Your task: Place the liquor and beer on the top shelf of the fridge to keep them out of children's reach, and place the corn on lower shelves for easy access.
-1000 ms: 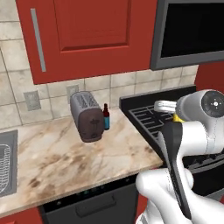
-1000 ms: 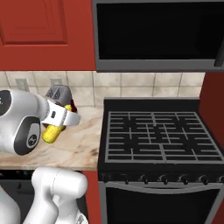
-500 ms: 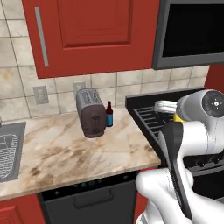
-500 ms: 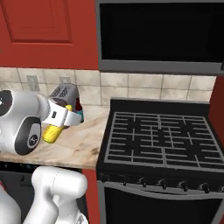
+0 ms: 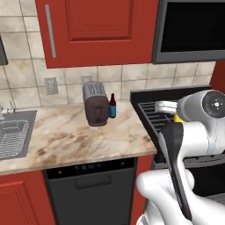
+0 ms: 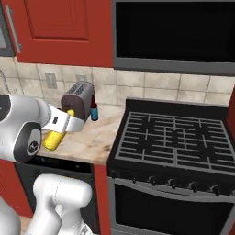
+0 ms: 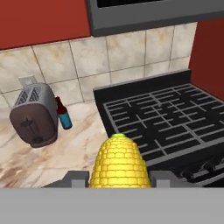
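White glossy arm [image 5: 193,132], rounded segments, dark grey joint caps, black link strip.

The arm holds the corn [image 6: 53,139] above the marble desk [image 6: 94,137], where the beer [image 6: 93,109] stands just beside a grey toaster [image 6: 77,100], left of the black stove [image 6: 172,137] under red cabinets [image 6: 59,27].

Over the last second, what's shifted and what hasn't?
The whole picture slid right in both base views, so the base drove or turned; the toaster and beer didn't move on the counter. Nothing was picked up or let go. The gripper stays shut on the corn, carried beside the stove.
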Motion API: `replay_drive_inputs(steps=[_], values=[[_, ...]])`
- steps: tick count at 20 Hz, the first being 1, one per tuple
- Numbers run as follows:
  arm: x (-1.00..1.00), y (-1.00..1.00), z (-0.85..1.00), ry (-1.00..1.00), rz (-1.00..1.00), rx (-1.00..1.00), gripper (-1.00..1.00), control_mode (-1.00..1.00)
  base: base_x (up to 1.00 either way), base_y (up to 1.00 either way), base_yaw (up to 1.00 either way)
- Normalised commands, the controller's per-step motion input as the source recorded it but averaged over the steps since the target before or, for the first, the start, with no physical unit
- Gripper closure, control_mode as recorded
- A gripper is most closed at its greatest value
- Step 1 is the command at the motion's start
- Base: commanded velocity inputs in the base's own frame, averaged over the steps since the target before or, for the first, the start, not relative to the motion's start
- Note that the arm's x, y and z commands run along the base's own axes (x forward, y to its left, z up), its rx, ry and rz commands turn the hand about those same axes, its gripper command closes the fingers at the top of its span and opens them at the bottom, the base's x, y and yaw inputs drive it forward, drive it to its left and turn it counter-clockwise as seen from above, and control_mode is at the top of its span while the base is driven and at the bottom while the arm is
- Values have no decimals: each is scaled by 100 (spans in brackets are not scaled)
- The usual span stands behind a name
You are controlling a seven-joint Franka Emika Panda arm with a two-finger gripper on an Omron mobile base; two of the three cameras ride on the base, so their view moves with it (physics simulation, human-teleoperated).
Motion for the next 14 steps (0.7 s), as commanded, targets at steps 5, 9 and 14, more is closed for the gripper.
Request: replay_drive_inputs(steps=[5,9,14], values=[[0,0,0,0,0,0,100,100,-3,-75,10],[0,0,0,0,0,0,100,100,-2,-96,4],[0,0,0,0,0,0,100,100,-42,-61,5]])
